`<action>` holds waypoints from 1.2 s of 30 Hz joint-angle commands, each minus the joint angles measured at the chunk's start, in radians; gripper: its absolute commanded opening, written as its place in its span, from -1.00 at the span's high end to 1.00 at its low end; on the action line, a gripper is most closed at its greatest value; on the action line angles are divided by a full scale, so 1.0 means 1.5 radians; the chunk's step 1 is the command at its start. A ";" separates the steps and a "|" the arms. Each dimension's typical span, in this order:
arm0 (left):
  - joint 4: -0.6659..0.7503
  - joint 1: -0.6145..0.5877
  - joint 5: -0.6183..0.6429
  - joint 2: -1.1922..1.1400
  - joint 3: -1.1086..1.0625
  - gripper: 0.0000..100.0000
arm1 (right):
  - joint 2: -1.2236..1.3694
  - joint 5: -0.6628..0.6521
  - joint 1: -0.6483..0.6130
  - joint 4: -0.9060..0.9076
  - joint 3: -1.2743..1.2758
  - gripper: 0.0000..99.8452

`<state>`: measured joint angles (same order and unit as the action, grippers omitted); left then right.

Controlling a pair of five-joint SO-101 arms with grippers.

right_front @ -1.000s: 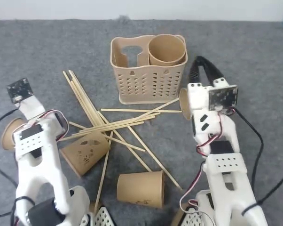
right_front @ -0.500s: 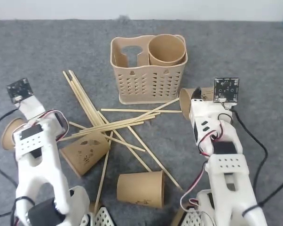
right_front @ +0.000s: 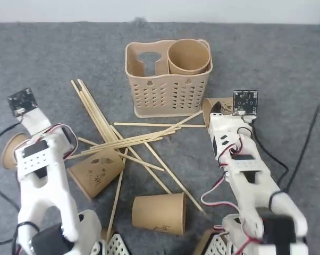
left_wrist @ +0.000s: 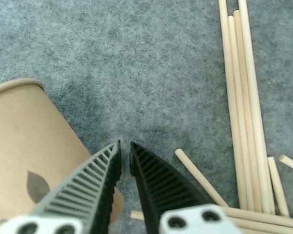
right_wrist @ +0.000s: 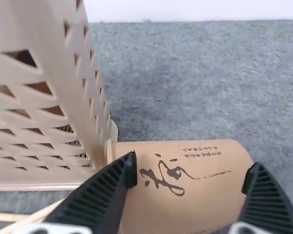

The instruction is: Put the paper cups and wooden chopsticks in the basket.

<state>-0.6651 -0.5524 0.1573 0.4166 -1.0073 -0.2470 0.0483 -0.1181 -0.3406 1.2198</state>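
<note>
Light bright, even, diffuse. Shadows soft-edged and close under things. Grey surface (right_front: 53,53) lit alike out to its far edge. Faint dark patch on it just ahead of the left gripper (left_wrist: 125,146). Dimmer band along the basket (right_wrist: 44,97) wall; basket interior shaded in the high view.

Bench (right_front: 287,58) was covered in grey cloth, kinda felty, fuzzy and matt. Basket (right_front: 165,93) looked like smooth beige plastic with a slight sheen. Paper cups (right_front: 159,213) were brown kraft paper, matt. Chopsticks (left_wrist: 239,97) were pale bare wood, smooth and matt. Left pincer (left_wrist: 125,146) and right pincer (right_wrist: 192,163) had ribbed matt black plastic jaws; arm shells (right_front: 43,186) were smooth white plastic.
</note>
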 commanded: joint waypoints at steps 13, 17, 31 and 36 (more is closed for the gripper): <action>0.036 0.015 0.000 -0.001 0.006 0.94 | 0.163 0.000 0.252 -0.067 -0.160 0.55; 0.036 0.015 0.000 -0.001 0.007 0.94 | 0.149 0.000 0.263 -0.065 -0.154 0.78; 0.037 0.027 0.000 -0.001 0.009 0.94 | -0.389 0.020 0.127 -0.061 0.163 0.99; 0.052 0.030 0.000 -0.001 0.006 0.94 | -0.669 -0.109 -0.055 0.127 0.309 0.99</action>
<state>-0.6191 -0.5171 0.1573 0.4166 -1.0073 -0.9820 -0.0207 -0.0522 -0.3468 1.6356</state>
